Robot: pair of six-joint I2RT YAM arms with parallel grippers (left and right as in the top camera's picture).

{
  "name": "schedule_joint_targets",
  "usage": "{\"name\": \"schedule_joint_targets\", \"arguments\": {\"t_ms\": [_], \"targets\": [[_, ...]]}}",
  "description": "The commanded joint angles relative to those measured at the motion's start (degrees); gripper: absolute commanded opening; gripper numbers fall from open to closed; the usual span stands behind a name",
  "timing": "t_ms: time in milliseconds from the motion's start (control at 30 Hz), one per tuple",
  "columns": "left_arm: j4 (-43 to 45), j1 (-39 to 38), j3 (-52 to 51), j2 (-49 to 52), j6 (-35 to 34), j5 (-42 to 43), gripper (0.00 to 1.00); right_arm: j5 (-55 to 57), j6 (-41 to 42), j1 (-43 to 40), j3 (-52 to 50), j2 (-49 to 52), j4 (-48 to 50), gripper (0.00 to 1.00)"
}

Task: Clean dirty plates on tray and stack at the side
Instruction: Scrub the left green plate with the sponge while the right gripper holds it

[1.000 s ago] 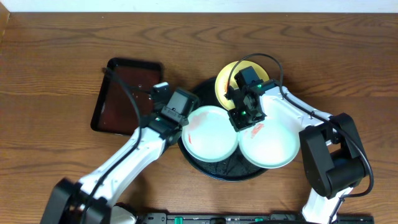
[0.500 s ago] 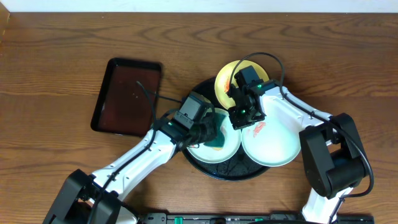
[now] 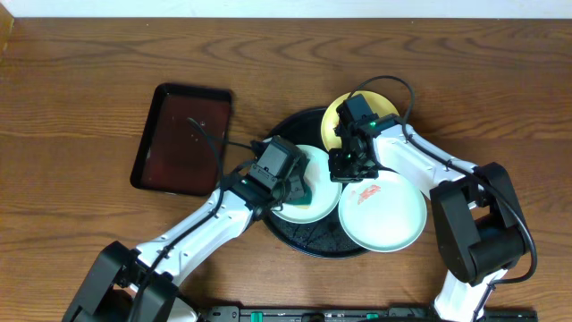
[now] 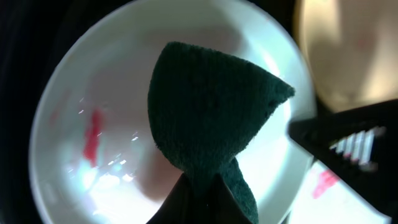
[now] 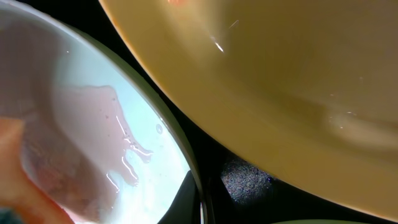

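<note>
A brown wooden table point(image 3: 89, 72) fills the overhead view. Near its middle lies the round black tray point(image 3: 313, 237); the right wrist view shows its surface dark with fine speckles. To its left, apart from it, sits a smaller rectangular dark brown tray point(image 3: 183, 134).

All three plates are on the black tray, close together. The right plate point(image 3: 384, 210) is pale mint-white and sits at the near right side, reaching over the tray's rim. It carries a red smear point(image 3: 366, 192) near its far edge. The left plate point(image 3: 323, 195) is also mint-white and is partly covered by the left arm. In the left wrist view it looks glossy and wet, with a short red streak point(image 4: 93, 134) on one side. The yellow plate point(image 3: 335, 114) lies at the far side of the tray, partly under the right arm. From the right wrist its surface is smooth pale yellow with small highlights, and a white plate rim with a pinkish wet film runs just beside it; I cannot tell which white plate this is.

A dark green cloth point(image 4: 211, 130) hangs over the left plate. The left gripper point(image 3: 297, 182) pinches its narrow end, with fingers closed on it. The right gripper point(image 3: 349, 165) is low between the yellow plate and the two white ones; its fingers are closed.
</note>
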Motion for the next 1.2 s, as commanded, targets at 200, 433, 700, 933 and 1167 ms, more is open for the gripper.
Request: {"name": "schedule_joint_targets", "arguments": {"t_ms": [200, 433, 700, 933, 1167], "targets": [[0.98, 0.81, -0.24, 9.75, 1.97, -3.91, 0.07, 3.17, 2.82, -0.17, -0.24, 1.09, 0.52, 0.01], [-10.84, 5.11, -0.22, 9.68, 4.55, -26.43, 0.07, 5.29, 2.43, -0.20, -0.24, 1.09, 0.15, 0.01], [-3.63, 5.62, -0.22, 9.53, 12.72, -31.26, 0.07, 5.29, 2.21, -0.20, -0.24, 1.09, 0.09, 0.01], [4.15, 5.55, -0.15, 1.27, 21.46, -31.12, 0.07, 5.29, 1.38, -0.20, -0.24, 1.09, -0.07, 0.01], [5.53, 5.51, -0.17, -8.26, 20.85, -13.57, 0.08, 5.27, 1.09, -0.17, -0.24, 1.09, 0.09, 0.01]]}}
